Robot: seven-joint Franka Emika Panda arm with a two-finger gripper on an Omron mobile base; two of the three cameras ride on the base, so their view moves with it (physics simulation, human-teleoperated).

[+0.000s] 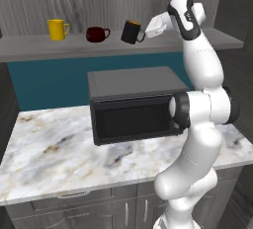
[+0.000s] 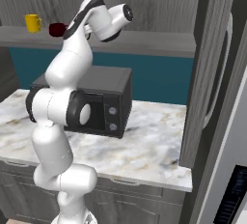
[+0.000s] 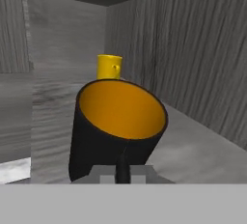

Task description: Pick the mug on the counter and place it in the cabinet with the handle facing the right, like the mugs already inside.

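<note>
The black mug with the orange inside hangs tilted over the cabinet shelf, just right of the squat dark red cup. My gripper is shut on its right side, near the handle. In the hand view the mug's mouth faces the camera, with its dark handle between the light grey fingertips below the rim. The yellow mug stands furthest left on the shelf and shows beyond the black mug. I cannot tell if the black mug's base touches the shelf.
A black microwave sits on the marble counter below the shelf. A grey wood-grain back wall runs close behind the mugs. A tall grey panel and fridge stand to the right of the counter.
</note>
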